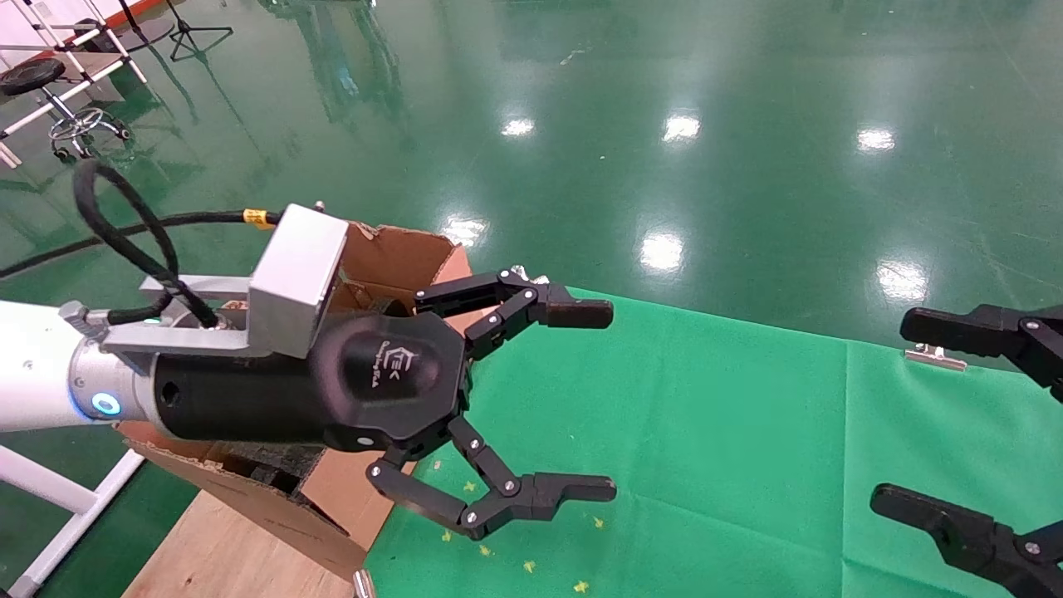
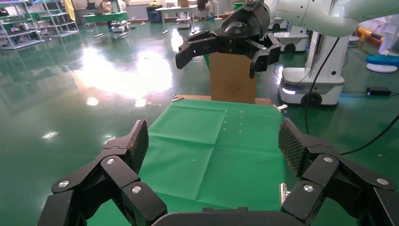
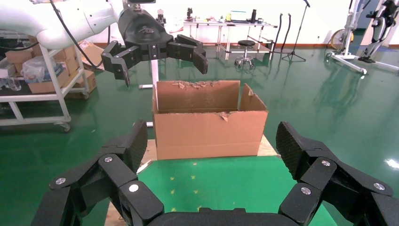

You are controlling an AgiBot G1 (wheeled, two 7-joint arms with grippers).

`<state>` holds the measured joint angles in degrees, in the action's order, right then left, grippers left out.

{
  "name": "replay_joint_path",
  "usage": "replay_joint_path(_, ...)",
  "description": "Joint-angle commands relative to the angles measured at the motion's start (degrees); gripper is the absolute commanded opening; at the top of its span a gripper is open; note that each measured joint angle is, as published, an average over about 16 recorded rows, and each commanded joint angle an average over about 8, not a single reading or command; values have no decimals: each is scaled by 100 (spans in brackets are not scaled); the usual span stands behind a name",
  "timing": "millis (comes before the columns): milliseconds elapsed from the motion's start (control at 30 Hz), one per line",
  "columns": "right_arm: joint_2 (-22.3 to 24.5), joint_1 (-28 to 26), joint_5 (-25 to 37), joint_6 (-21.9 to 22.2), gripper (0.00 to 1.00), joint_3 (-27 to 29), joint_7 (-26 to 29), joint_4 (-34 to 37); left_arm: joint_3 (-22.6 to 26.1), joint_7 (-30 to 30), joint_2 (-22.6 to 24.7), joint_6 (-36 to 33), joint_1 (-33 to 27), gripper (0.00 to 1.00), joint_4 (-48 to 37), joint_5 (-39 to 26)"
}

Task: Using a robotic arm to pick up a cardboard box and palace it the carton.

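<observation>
Floor (image 1: 747, 100): glossy green; it is seen all round the table.
Table (image 1: 208, 548): a wooden top is covered by a green cloth (image 1: 706, 432), with bare wood left at its left edge.
Carton (image 3: 207, 125): set at the left edge of the table, open, with torn flaps; dark pieces are glimpsed inside in the head view.
Robotic arm (image 1: 50, 374): white and silver, held above the carton.
Left hand (image 1: 581, 399): spread wide, nothing gripped, held over the cloth just beside the carton.
Right hand (image 1: 922, 415): spread wide, nothing gripped, at the right edge of the table.
Cardboard box: none seen on the cloth.
</observation>
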<state>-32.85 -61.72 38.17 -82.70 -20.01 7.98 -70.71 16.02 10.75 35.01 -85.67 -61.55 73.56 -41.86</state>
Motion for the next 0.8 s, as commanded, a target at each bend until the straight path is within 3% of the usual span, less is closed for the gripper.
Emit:
replay_joint_path(33,0,0,0,0,100,0,0,0,0,0,0,0,0,100,0,0)
replay_joint_path(800,0,0,0,0,100,0,0,0,0,0,0,0,0,100,0,0)
